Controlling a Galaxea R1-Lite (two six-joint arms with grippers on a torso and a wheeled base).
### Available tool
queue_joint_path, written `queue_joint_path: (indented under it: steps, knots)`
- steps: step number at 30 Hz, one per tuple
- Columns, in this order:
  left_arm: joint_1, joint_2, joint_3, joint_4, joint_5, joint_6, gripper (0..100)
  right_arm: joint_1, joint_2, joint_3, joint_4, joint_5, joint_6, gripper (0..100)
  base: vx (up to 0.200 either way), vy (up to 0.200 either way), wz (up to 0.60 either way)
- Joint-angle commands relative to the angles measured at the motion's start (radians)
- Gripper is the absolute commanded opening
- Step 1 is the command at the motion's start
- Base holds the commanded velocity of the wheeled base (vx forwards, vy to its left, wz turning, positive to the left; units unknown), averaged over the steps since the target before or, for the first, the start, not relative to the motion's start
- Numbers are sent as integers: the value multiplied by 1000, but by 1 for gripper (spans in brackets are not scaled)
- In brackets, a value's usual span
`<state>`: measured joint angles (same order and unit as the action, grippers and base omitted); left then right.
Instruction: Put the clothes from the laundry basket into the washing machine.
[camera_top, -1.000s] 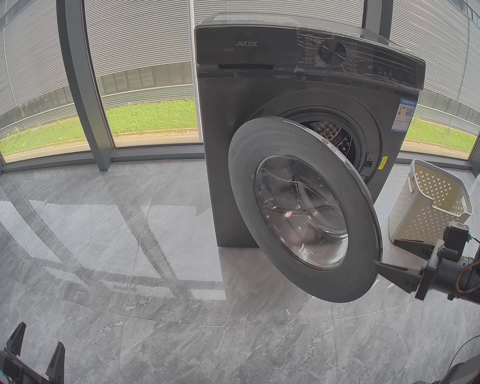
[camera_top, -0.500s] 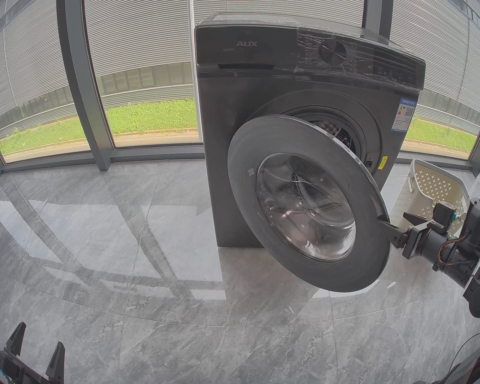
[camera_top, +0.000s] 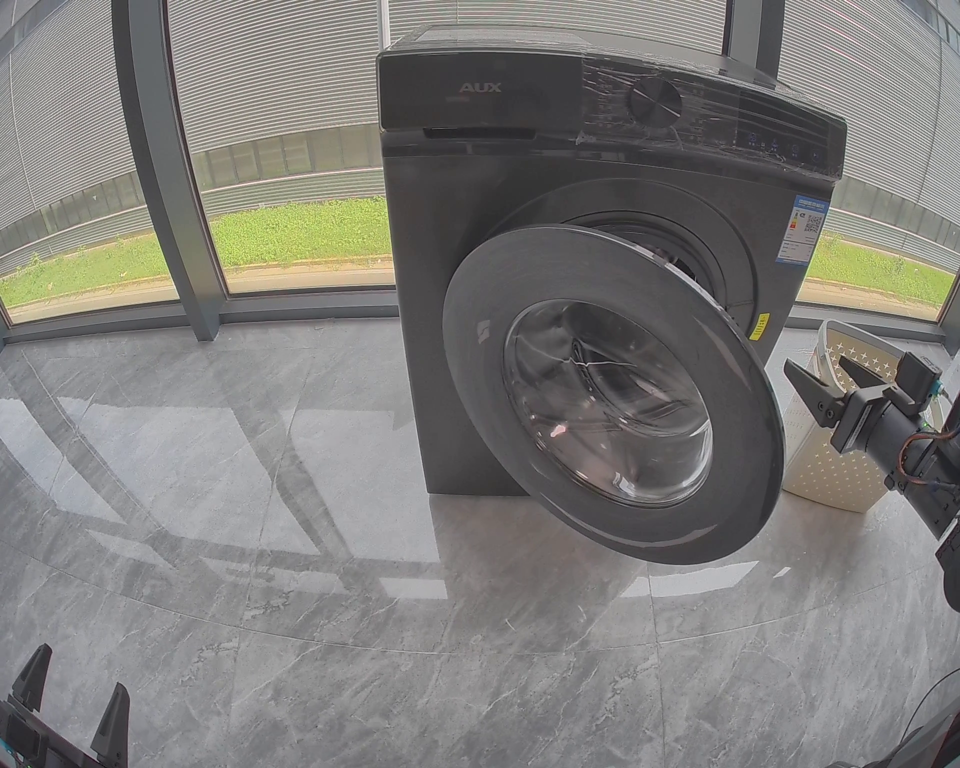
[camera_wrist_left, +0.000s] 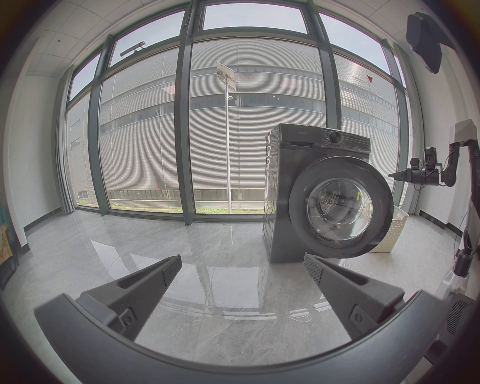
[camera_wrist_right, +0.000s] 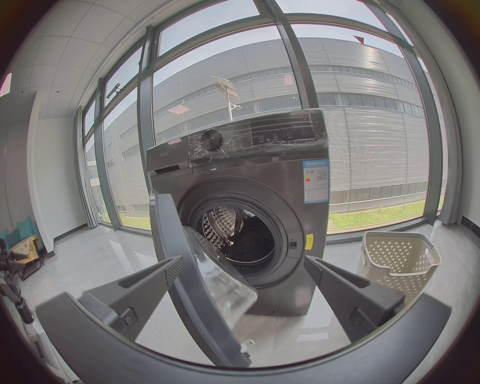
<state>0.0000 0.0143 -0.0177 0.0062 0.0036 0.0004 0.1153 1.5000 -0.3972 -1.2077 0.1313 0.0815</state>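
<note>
The grey washing machine (camera_top: 600, 200) has its round door (camera_top: 610, 390) swung wide open; the white laundry basket (camera_top: 822, 478) sits on the floor (camera_top: 300, 500) just beside it; the right gripper (camera_top: 835, 378) is open, near the door's edge, not touching; the left gripper (camera_top: 78, 675) is open too, down low.

1. You are looking at a grey marble floor (camera_top: 300, 500) that is reflecting the daylight.
2. A dark window post (camera_top: 165, 170) is standing at the back left, between tall windows (camera_top: 290, 110).
3. Outside, a strip of grass (camera_top: 300, 230) is lying before a slatted building (camera_wrist_left: 145, 125).
4. A lamp post (camera_wrist_left: 228, 140) is rising in front of that building.
</note>
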Motion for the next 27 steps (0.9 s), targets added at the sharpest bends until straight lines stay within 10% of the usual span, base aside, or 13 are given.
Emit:
queue_joint_path:
  steps: [1,13,27]
  knots:
    - [0,-11,18,0,-1,1,100,3,-11,37,0,2,-19,100,0,0,0]
    - [0,-11,18,0,-1,1,100,149,-63,204,3,96,-65,100,0,0,0]
    - [0,-11,18,0,-1,1,100,95,155,189,-101,-2,-54,100,0,-86,0]
